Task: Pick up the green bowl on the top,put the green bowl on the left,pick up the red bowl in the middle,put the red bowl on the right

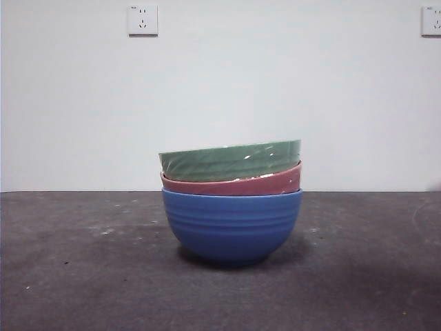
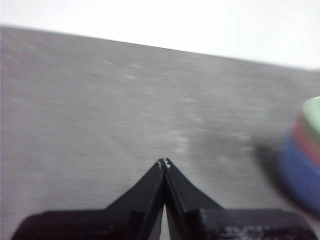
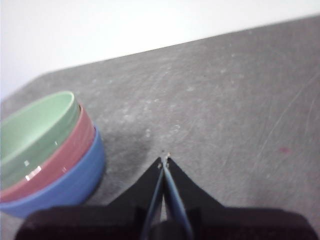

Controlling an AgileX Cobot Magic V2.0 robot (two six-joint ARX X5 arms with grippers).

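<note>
green bowl [image 1: 231, 161]: top of stack, tilted | red bowl [image 1: 234, 185]: nested beneath, inside blue bowl [image 1: 232, 224]

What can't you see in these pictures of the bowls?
- Inside the red bowl and blue bowl: hidden in every view by the green bowl nested on top.
- Left wrist view: the stack is blurred and cut off by the picture's edge.
- Front view: neither arm shows; the left gripper and right gripper appear only in their own wrist views.
</note>
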